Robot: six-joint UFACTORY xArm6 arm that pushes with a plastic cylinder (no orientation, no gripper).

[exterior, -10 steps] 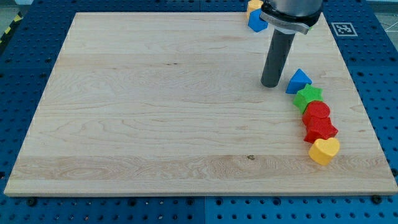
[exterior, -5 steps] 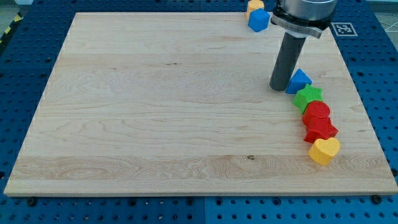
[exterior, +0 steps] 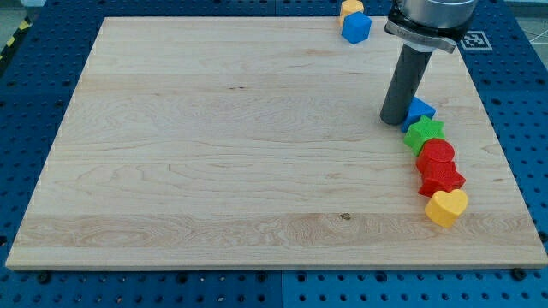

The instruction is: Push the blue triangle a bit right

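Observation:
The blue triangle (exterior: 420,110) sits at the board's right side, at the top of a curved chain of blocks. My tip (exterior: 395,121) rests on the board against the triangle's left side and hides part of it. Below the triangle lies a green star (exterior: 425,133), then a red round block (exterior: 437,155), a red star (exterior: 440,179) and a yellow heart (exterior: 446,206).
A blue cube (exterior: 356,27) and a yellow block (exterior: 349,8) sit at the board's top edge, left of the rod's upper part. The wooden board (exterior: 214,154) lies on a blue perforated table. A marker tag (exterior: 473,38) sits off the board's top right corner.
My tip has moved right, from a gap left of the blue triangle to touching it. The triangle has shifted slightly right.

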